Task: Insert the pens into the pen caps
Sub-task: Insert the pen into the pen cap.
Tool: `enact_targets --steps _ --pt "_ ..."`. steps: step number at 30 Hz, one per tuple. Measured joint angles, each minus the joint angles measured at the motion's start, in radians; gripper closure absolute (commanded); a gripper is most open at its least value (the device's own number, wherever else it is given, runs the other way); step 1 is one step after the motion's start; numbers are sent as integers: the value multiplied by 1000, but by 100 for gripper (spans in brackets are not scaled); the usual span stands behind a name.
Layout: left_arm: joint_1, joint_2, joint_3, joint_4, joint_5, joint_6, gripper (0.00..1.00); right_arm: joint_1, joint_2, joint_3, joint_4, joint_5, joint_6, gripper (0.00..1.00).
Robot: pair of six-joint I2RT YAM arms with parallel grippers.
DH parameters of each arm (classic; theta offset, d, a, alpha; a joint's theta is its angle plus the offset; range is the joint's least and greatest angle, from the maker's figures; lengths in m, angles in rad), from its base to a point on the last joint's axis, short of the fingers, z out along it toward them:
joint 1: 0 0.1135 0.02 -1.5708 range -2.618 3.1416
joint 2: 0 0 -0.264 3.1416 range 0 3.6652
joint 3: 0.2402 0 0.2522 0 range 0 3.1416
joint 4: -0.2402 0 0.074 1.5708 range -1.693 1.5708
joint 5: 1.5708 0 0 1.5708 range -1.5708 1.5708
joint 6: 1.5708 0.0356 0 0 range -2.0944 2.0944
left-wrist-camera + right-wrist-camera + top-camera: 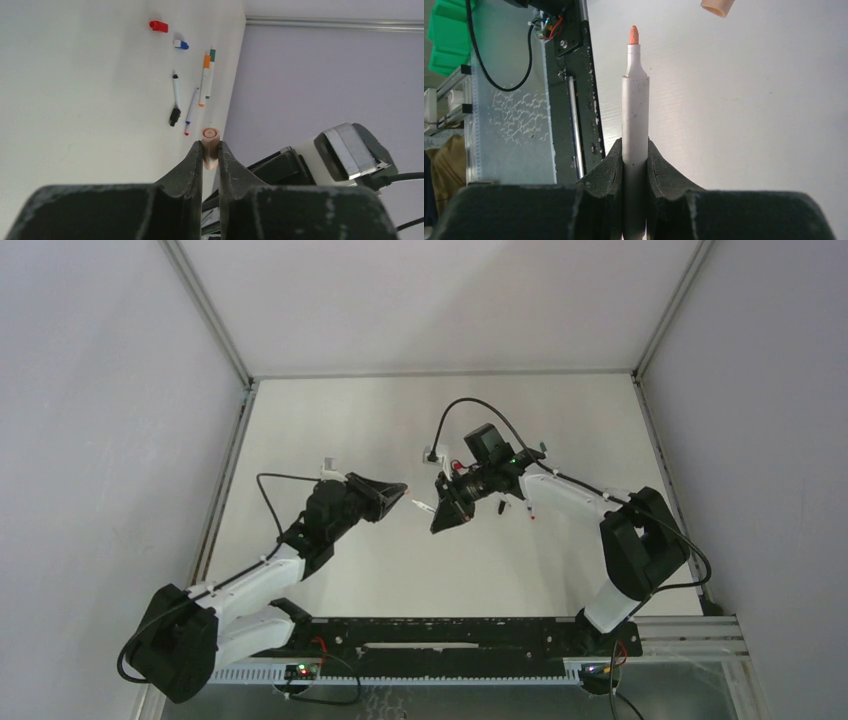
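My left gripper (210, 151) is shut on a pale orange pen cap (210, 136), whose open end points away from the wrist. My right gripper (635, 150) is shut on a white pen (635, 110) with a bare orange tip (634, 35). That same cap (718, 6) hangs up and to the right of the tip, apart from it. In the top view the left gripper (402, 488) and right gripper (441, 516) face each other above mid-table, a short gap between them. On the table lie a red cap (158, 26), a blue cap (181, 44), a black cap (174, 116) and uncapped pens (191, 107).
Two capped pens, one orange-capped (204, 80) and one green-capped (210, 75), lie side by side near the right wall. A black rail (450, 630) runs along the near edge by the arm bases. A green bin (444, 30) sits beyond it. Grey walls enclose the table.
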Motion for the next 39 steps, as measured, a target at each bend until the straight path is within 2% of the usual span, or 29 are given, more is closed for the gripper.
enact_targets --steps 14,39 --pt "5 0 -7 37 7 -48 100 19 17 0 72 134 94 100" --pt "5 2 -7 48 27 -55 100 19 24 0 89 156 137 100"
